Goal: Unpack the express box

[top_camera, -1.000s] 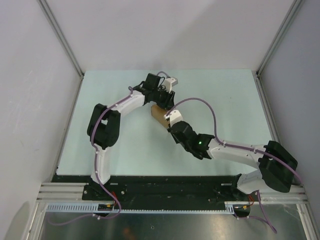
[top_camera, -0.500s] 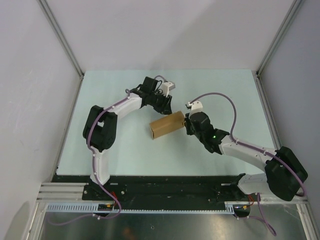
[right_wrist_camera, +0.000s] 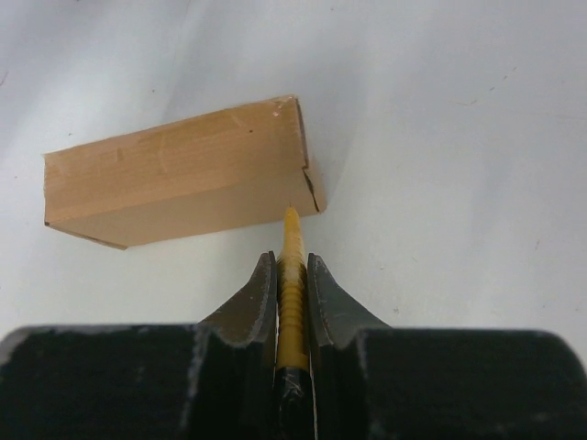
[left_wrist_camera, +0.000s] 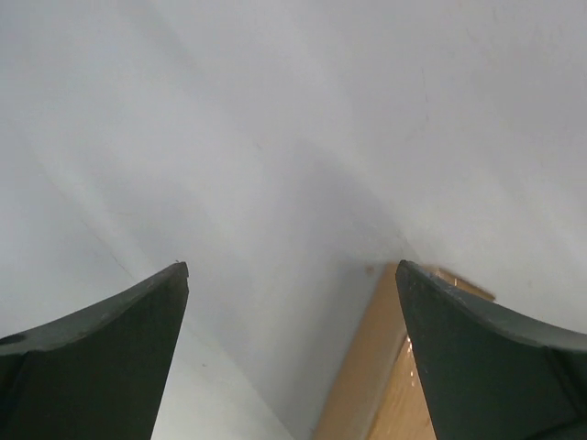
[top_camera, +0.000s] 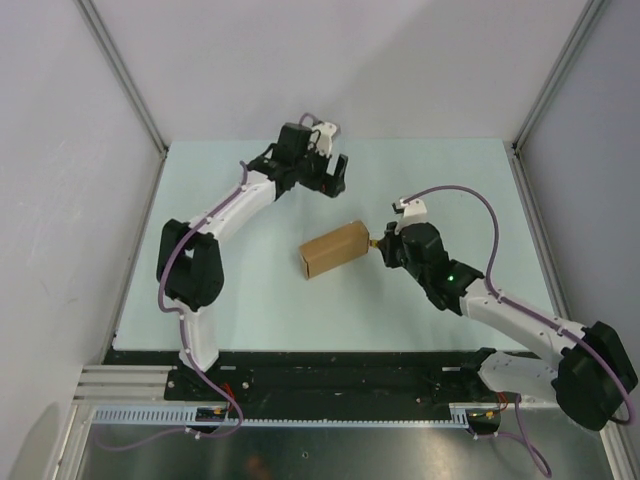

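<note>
The express box (top_camera: 334,249), a plain tan carton, lies flat and closed on the pale table (top_camera: 250,290) near its middle. My right gripper (top_camera: 384,246) sits just right of the box and is shut on a slim yellow utility knife (right_wrist_camera: 293,234). The knife's tip touches the box's (right_wrist_camera: 174,174) near right corner, beside a small split in the edge. My left gripper (top_camera: 334,176) hovers behind the box toward the far edge, open and holding nothing. In the left wrist view its fingers (left_wrist_camera: 110,339) stand wide apart (left_wrist_camera: 292,270), with a strip of the box (left_wrist_camera: 381,367) low between them.
White enclosure walls and slanted metal posts (top_camera: 125,80) close in the table on three sides. A black mounting rail (top_camera: 330,375) runs along the near edge under the arm bases.
My left gripper has let go of the box, opened wide and drawn back toward the far edge. The box has settled flat. My right gripper has moved with the knife to the box's right end.
</note>
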Robot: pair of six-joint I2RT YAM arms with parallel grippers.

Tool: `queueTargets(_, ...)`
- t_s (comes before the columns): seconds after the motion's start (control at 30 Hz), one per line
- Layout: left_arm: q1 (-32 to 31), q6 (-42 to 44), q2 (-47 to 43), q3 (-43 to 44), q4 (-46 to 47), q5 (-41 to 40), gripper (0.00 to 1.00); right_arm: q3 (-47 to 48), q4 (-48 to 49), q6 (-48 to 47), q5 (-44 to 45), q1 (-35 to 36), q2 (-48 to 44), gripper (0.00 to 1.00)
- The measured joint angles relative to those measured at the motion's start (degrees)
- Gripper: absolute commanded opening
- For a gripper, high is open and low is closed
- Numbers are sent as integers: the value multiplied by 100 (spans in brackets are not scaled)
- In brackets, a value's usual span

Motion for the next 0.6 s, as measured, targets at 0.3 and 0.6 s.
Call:
queueTargets(0.3,184,-833,-4,1565,66,-780,100,-74,-343,107,7,-302,-352,0)
queueTargets(0.6,778,-1134,-184,1397,284,61,96,-83,-442,107,-17,-509,-426,0)
